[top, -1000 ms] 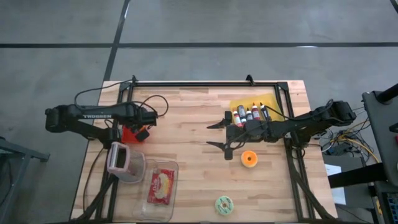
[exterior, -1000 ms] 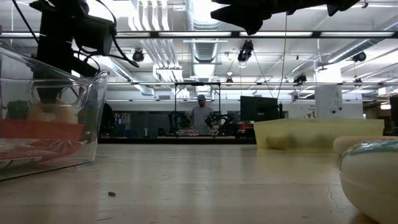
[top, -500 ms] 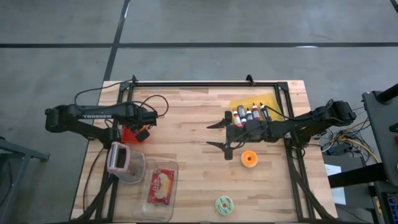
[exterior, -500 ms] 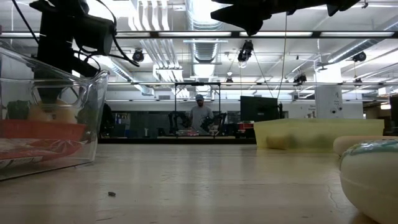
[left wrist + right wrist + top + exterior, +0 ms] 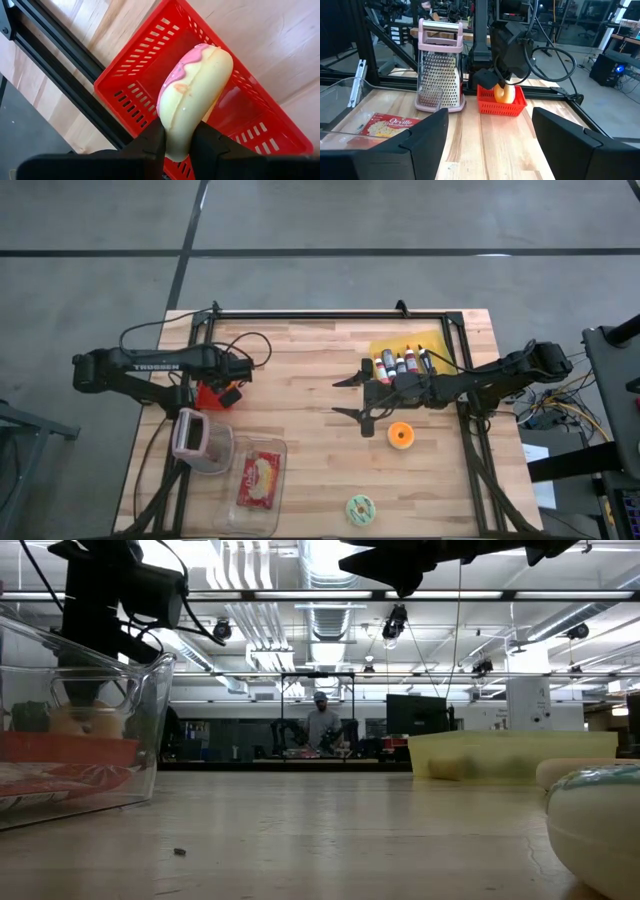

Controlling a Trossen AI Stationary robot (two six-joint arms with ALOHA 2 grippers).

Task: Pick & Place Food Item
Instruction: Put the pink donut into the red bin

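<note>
A pale wooden plank desk [image 5: 300, 360] stood in a black metal frame. At its left side the left hand [image 5: 179, 142] was clamped on a doughnut [image 5: 195, 97], a smooth, pale yellow ring with glossy pink icing running down its rim, held on edge just above a small red plastic basket [image 5: 145, 75] with slotted walls. The doughnut hung inside the basket's rim; whether it touched the basket floor could not be told. Near the middle of the desk the right hand [image 5: 348, 396] hovered with its two dark fingers spread wide apart, holding nothing. Beside the basket stood a metal grater [image 5: 439, 75] with a pink handle. A clear plastic tub [image 5: 252, 485] held a flat red popcorn packet [image 5: 258, 478]. An orange doughnut [image 5: 401, 434] and a green one [image 5: 360, 508] lay on the bare wood.
</note>
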